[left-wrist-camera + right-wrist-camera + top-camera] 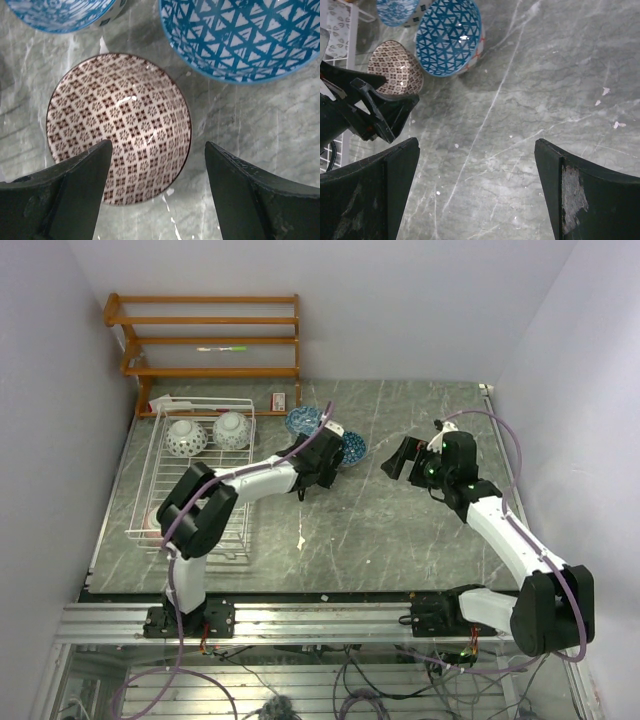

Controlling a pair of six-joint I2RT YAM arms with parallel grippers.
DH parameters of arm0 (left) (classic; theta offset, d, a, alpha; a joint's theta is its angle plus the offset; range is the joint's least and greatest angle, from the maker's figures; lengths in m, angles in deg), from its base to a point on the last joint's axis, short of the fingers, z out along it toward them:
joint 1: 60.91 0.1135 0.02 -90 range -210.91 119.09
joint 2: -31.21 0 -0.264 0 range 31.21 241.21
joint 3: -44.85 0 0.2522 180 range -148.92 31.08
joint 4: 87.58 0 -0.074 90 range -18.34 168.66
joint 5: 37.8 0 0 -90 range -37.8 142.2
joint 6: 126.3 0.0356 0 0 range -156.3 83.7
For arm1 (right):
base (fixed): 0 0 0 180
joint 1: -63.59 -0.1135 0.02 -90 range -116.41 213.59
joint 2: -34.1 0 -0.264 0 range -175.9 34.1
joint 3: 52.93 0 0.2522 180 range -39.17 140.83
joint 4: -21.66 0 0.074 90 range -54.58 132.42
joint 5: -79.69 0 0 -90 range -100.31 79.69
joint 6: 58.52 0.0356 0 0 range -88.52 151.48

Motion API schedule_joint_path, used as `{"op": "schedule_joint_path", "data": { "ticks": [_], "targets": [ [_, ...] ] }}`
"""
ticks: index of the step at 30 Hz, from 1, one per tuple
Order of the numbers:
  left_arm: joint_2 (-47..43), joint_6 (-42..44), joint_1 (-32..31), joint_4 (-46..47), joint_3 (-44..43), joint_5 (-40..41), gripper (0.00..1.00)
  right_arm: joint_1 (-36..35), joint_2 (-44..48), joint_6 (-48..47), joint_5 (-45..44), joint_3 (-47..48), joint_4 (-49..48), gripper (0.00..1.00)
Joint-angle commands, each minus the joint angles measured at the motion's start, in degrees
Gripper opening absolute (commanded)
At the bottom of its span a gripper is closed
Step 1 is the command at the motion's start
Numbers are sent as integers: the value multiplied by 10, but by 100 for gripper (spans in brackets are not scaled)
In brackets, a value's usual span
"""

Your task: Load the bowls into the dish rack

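Observation:
A brown-patterned bowl [118,129] stands upright on the marble table. My left gripper [157,145] is open just above it: one finger [75,190] hangs over the bowl's inside, the other [250,195] over the table outside its rim. Two blue bowls [245,35] [60,12] stand just beyond. In the top view the left gripper [328,455] hides the brown bowl. The white dish rack [210,400] holds two pale bowls [186,437] [231,429] upside down. My right gripper [476,141] is open over bare table, to the right of the bowls [449,37].
An orange-brown wooden shelf [210,340] stands against the back wall behind the rack. A small red item [281,400] lies beside the rack's far corner. White walls close in on the left and right. White chips dot the marble.

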Motion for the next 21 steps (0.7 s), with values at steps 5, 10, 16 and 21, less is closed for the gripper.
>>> {"op": "schedule_joint_path", "data": {
  "ticks": [5,10,16,21],
  "targets": [
    [73,59,-5,55,-53,-2,62,17,-22,-7,-2,-1,-7,100],
    [89,52,-7,48,-50,8,36,22,-27,-5,2,-3,-11,100],
    [71,47,-17,36,-34,21,8,25,-25,-3,1,-6,-12,100],
    [12,22,-24,26,-24,-23,7,26,-22,-1,0,-6,-9,100]
  ]
}}
